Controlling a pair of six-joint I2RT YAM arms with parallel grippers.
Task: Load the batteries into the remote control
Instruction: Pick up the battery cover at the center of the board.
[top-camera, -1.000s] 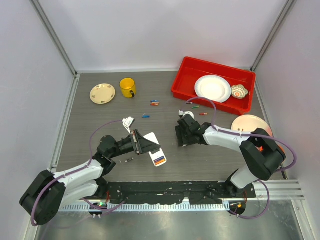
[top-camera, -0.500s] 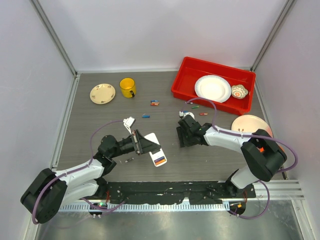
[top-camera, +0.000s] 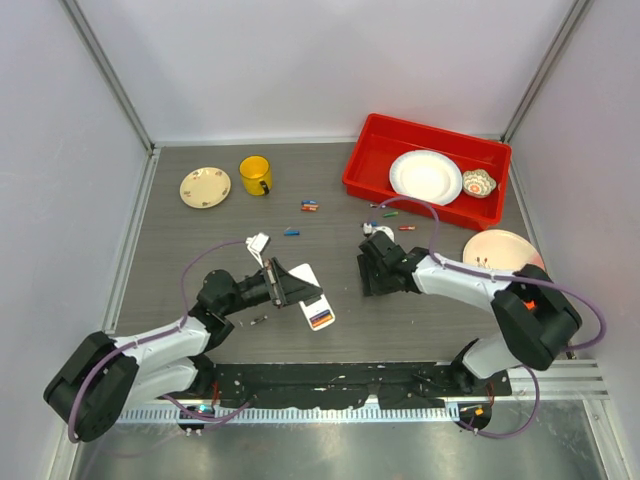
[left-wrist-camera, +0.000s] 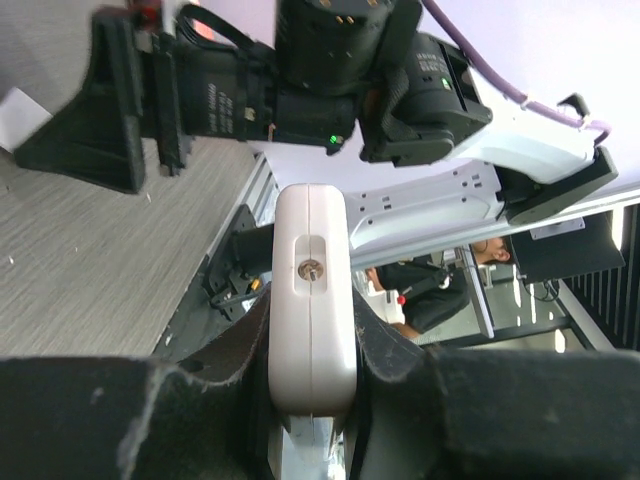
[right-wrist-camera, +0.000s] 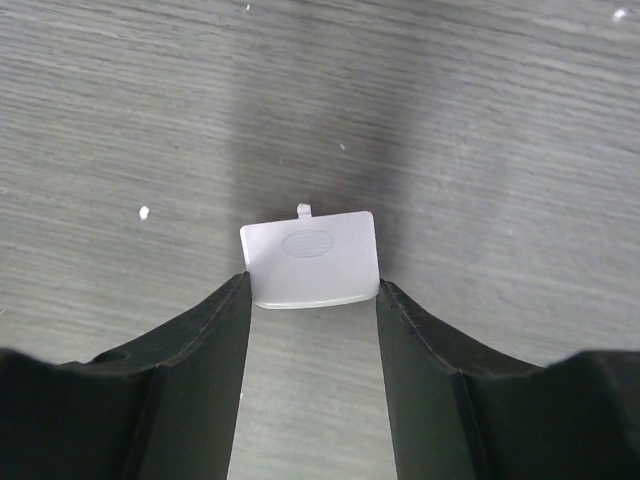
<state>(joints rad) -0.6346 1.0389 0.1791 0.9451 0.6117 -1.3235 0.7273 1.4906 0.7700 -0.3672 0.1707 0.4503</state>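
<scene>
Pinching the flat white rectangular remote control (left-wrist-camera: 312, 250) near the front of the grey table (top-camera: 200, 250), the left gripper (left-wrist-camera: 313, 345) steadies it, seemingly for closing. The right gripper (right-wrist-camera: 312, 292) clamps the small white plastic battery cover (right-wrist-camera: 312, 250). Tiny coloured cylindrical batteries (top-camera: 310, 206) lie beyond.

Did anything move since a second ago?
The right arm slid a little to the right, its jaws shut on the white cover. The left arm keeps holding the remote in place. The loose batteries, cup, plates and red tray did not move.
</scene>
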